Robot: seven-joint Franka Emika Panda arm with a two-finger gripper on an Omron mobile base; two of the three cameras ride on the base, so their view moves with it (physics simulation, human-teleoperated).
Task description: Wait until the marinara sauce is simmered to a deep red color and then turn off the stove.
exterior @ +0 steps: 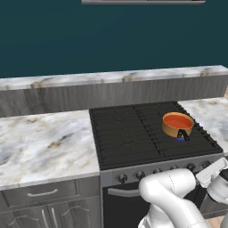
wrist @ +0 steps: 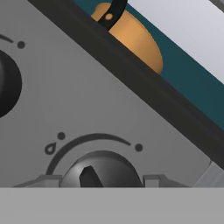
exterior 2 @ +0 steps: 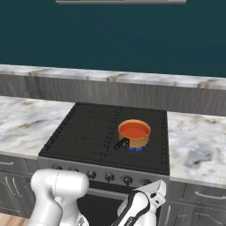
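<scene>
where the hand view looks close at the grey steel front of the stove [wrist: 131,131], no words can be read, only a small flame mark and dots along a dark arc above a round dark knob [wrist: 101,169] at the bottom centre. part of a second knob [wrist: 6,83] shows at the left edge, and the copper-tan pot [wrist: 135,39] with its dark handle sits at the top, above the black edge of the cooktop. the claw's fingertips cannot be made out there, so i cannot tell whether it is open or closed.

the left base view shows the marinara sauce [exterior: 177,120], orange-red, inside the pot [exterior: 176,129] at centre right, on the right part of the stove [exterior: 133,133]. the right base view shows the sauce [exterior 2: 134,129] near centre, with a blue flame [exterior 2: 136,149] under the pot [exterior 2: 140,140].

marble tabletop [exterior: 44,142] lies on both sides of the stove, grey cabinets below it, a marble-topped ledge and dark teal wall behind.
</scene>
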